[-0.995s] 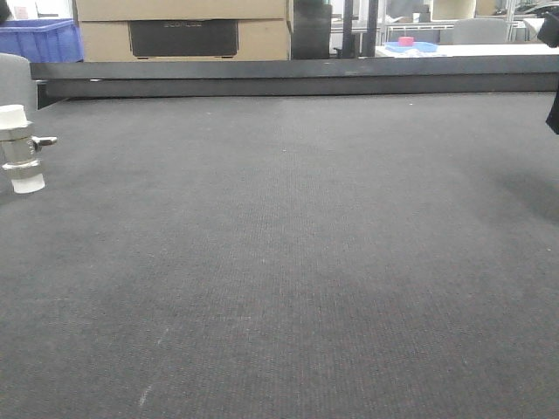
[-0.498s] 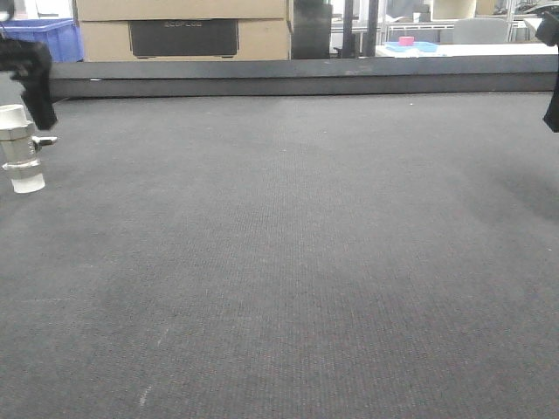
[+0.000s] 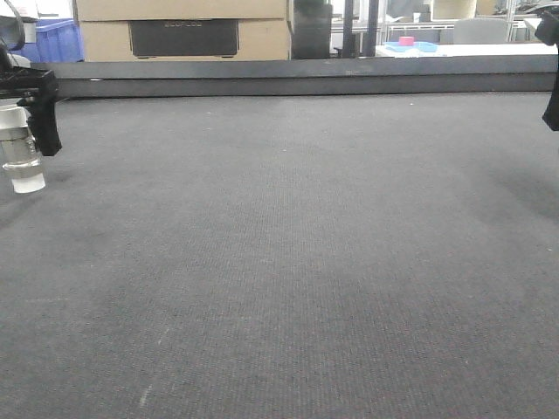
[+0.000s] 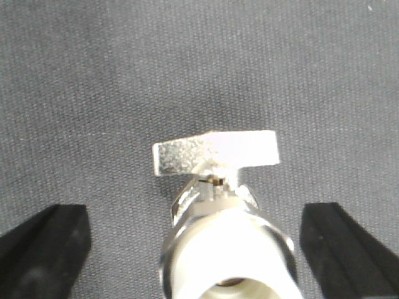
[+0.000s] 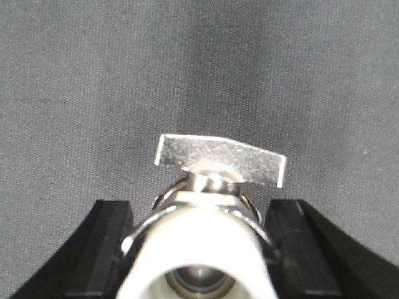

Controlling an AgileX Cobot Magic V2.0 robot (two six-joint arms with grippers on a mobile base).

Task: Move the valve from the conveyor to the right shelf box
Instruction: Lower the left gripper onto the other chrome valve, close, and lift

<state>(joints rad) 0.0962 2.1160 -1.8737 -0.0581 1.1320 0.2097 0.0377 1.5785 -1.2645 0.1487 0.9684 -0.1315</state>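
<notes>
A white-and-chrome valve (image 3: 19,148) stands upright at the far left of the dark grey conveyor (image 3: 297,244). My left gripper (image 4: 196,255) is open around it, and its black fingers (image 4: 43,249) stand clear of the valve (image 4: 224,243) on both sides. In the front view one left finger (image 3: 42,109) overlaps the valve's right side. My right gripper (image 5: 198,249) is shut on a second valve (image 5: 206,237), whose chrome handle (image 5: 221,159) points ahead. It shows only as a black part (image 3: 552,96) at the right edge. The right shelf box is out of view.
A black side rail (image 3: 297,78) bounds the belt's far edge. Behind it stand cardboard boxes (image 3: 183,30), a blue bin (image 3: 54,39) and a white table with a pink item (image 3: 406,41) on a blue tray.
My left gripper has come into the front view at the far left and lowered around the standing valve, hiding its handle. The valve and the right gripper have not moved.
</notes>
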